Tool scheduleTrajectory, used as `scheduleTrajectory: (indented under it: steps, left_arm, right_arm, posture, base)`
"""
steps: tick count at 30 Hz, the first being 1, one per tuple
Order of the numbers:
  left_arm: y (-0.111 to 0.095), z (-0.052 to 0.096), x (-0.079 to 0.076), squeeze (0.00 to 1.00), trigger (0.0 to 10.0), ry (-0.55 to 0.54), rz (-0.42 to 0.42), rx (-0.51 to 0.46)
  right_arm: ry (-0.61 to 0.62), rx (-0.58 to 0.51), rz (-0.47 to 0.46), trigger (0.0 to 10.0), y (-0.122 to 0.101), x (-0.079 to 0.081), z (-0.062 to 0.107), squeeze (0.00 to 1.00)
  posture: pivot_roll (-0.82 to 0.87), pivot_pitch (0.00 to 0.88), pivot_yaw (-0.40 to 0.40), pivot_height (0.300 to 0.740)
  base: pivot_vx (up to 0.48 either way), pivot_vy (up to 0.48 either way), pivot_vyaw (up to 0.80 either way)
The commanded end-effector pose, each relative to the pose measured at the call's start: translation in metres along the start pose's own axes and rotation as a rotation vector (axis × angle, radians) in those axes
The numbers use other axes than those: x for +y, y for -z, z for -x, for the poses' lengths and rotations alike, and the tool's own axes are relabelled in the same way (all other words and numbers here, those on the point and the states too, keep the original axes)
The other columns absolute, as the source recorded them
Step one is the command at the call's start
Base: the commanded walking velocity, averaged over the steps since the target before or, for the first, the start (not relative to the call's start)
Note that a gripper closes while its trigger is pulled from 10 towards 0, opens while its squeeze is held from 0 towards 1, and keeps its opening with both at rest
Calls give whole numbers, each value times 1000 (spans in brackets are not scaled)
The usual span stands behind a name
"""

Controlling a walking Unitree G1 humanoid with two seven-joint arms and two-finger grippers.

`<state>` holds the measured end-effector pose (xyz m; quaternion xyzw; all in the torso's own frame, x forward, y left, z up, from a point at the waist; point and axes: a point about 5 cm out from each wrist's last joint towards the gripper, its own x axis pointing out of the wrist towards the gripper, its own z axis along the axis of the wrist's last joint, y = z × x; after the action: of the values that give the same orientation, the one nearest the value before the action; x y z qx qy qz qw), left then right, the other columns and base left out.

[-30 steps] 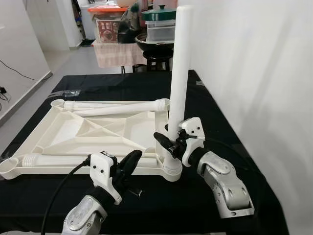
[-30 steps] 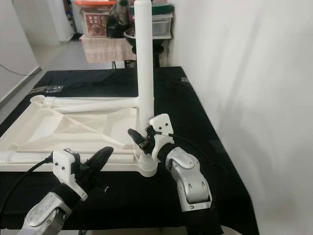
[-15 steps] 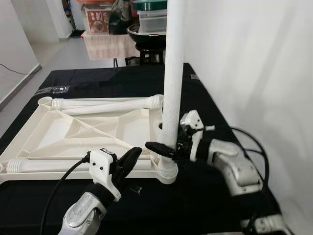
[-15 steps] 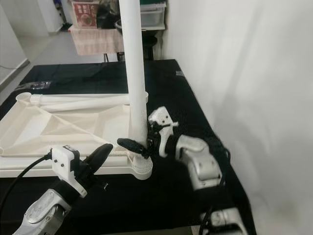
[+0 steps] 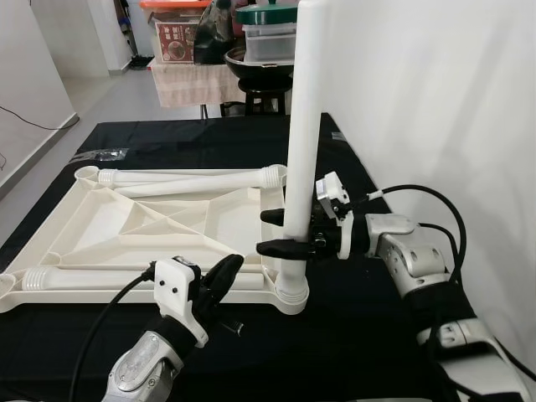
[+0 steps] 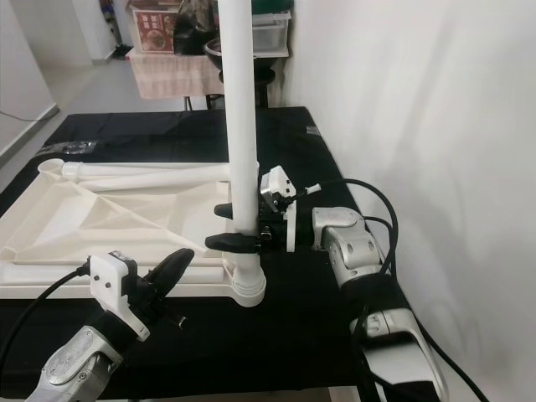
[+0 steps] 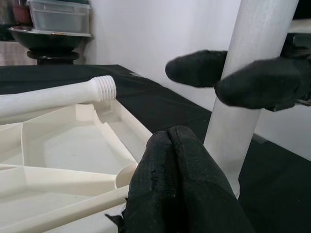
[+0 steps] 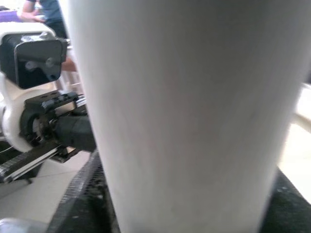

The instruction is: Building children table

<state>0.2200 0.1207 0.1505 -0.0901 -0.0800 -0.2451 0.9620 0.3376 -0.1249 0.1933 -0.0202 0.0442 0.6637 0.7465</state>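
My right gripper (image 5: 280, 232) is clamped low on the upright table leg (image 5: 301, 151), probably light, stiff, slick plastic, while my left gripper (image 5: 224, 276) idles, fingers together.

— What is the right gripper (image 5: 280, 232) doing?
— It is reaching in sideways from the right, forearm level, its two black fingers (image 5: 279, 248) closing on the upright white leg (image 5: 301, 142).
— And the left gripper (image 5: 224, 275)?
— It is pointing forward low, fingers pressing together, gripping nothing.
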Motion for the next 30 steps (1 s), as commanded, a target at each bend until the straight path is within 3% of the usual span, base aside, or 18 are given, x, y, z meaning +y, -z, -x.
scheduleTrajectory:
  steps: [1,7,8,11,13,14,16,17,18,22,25,26,27,28,29,30]
  left_arm:
    - [6,2,0,0,10000,-12,10,23]
    - [6,2,0,0,10000,-12,11,23]
    - [6,3,-1,0,10000,-10,13,23]
    - [6,3,-1,0,10000,-10,14,24]
    - [6,3,-1,0,10000,-9,14,24]
    - [5,4,0,0,10000,-10,13,24]
    - [5,4,0,0,10000,-10,13,24]
    - [4,5,1,0,10000,-11,12,23]
    - [4,5,3,0,10000,-11,10,23]
    - [4,5,5,0,10000,-7,10,25]
    - [4,4,5,0,10000,1,12,28]
    - [4,4,5,0,10000,-4,9,26]
    - [4,4,5,0,10000,-4,9,26]
    - [3,4,6,0,10000,-14,3,22]
    - [3,4,6,0,10000,-17,1,21]
    - [3,4,6,0,10000,-17,0,21]
  right_arm:
    - [-19,11,0,0,3,0,0,0]
    - [16,12,8,0,8,3,4,0]
    - [93,26,24,0,16,8,7,0]
    - [150,40,22,0,21,12,8,0]
    - [271,63,6,0,31,17,6,0]
    - [486,39,-22,0,38,17,-3,0]
    - [486,39,-22,0,38,17,-3,0]
    - [761,69,-114,0,59,24,-6,0]
    - [893,91,-50,0,59,30,-7,0]
    - [939,110,-41,0,61,29,-7,0]
    - [896,98,-104,0,63,25,-10,0]
    - [880,103,-88,1608,61,26,-12,0]
    - [880,103,-88,1608,61,26,-12,0]
    - [861,106,-78,10000,59,28,-14,0]
    - [854,106,-81,10000,58,29,-14,0]
    - [852,105,-76,10000,56,29,-14,698]
  posture:
    - [-61,0,-18,740]
    - [-70,0,-13,740]
    - [-77,0,-14,740]
    - [-77,0,-14,740]
    - [-77,0,-14,740]
    - [-82,5,-25,740]
    - [-82,5,-25,740]
    - [-97,13,-17,740]
    - [-101,19,-3,740]
    - [-111,7,8,740]
    - [-94,8,-4,740]
    - [-94,12,-3,740]
    - [-94,12,-3,740]
    - [-94,11,-4,740]
    - [-94,10,-4,740]
    - [-94,10,-4,740]
  base:
    - [0,0,0]
    - [0,0,0]
    - [0,0,0]
    - [0,0,0]
    - [0,0,0]
    - [0,0,0]
    - [0,0,0]
    - [0,0,0]
    - [0,0,0]
    - [0,0,0]
    - [0,0,0]
    - [0,0,0]
    - [0,0,0]
    - [0,0,0]
    - [0,0,0]
    - [0,0,0]
